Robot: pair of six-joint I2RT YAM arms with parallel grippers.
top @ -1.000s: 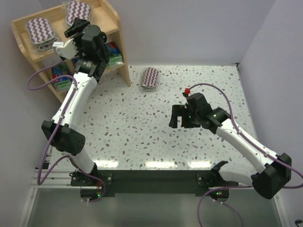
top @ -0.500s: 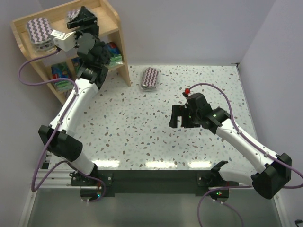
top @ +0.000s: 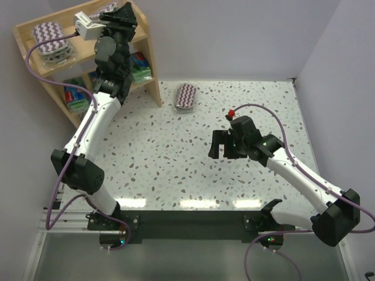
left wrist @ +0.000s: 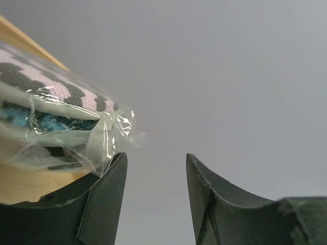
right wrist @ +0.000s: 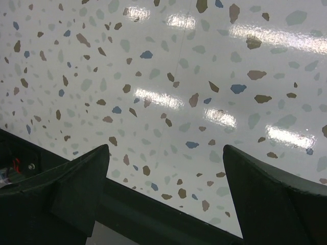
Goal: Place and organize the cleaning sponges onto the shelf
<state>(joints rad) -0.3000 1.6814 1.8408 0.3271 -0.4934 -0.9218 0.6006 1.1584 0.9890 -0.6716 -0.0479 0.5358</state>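
Bench: speckled white [top: 176,175]; shelf [top: 149,70] far left.
Top view: zigzag pack [top: 186,96] on bench near shelf; second zigzag pack [top: 50,36] on top board.
Left wrist: left jaws apart, gripping nothing; wrapped pack [left wrist: 56,112] touching one finger.
Right wrist: right jaws wide apart over bench.

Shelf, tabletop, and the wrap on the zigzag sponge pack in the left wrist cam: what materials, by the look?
Shelf: light natural wood, pale tan and matte; whether it is solid or ply is unclear.
Tabletop: glossy white terrazzo-look surface with speckled chips and sharp lamp reflections; could be stone or laminate, can't tell.
Wrap: thin clear plastic film, crinkled, with glints along the folds.
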